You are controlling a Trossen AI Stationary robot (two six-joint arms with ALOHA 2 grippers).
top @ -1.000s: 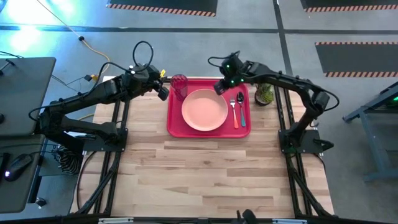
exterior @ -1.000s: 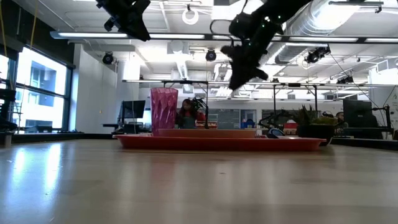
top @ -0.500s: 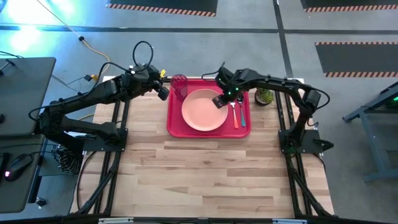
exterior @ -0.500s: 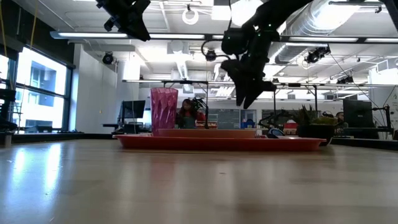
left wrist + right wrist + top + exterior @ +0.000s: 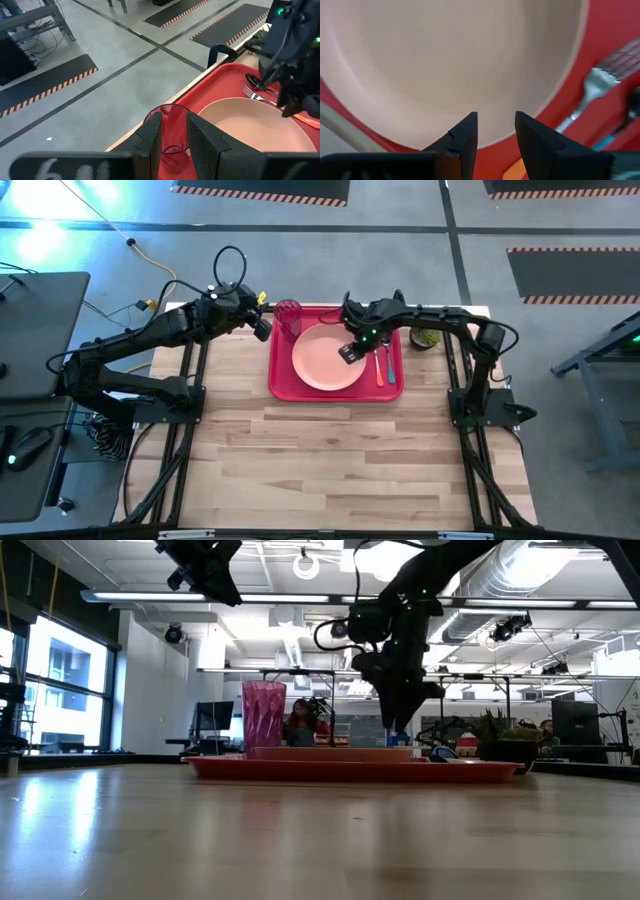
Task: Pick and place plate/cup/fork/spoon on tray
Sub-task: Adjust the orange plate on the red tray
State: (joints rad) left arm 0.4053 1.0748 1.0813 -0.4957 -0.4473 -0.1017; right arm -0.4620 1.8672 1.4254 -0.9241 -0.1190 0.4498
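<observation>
Both fingers (image 5: 470,132) parted above plate (image 5: 445,60).

My counter (image 5: 330,460) is pale wood planking filling the lower middle of the overhead frame. Lying directly on it at its far edge, top centre of the frame, is the red tray (image 5: 283,385). Just right of the tray's upper right corner stands a small green potted plant (image 5: 428,336).

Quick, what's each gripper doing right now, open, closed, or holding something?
Left gripper: open, empty, beside the cup.
Right gripper: open, empty, above the plate.
</observation>
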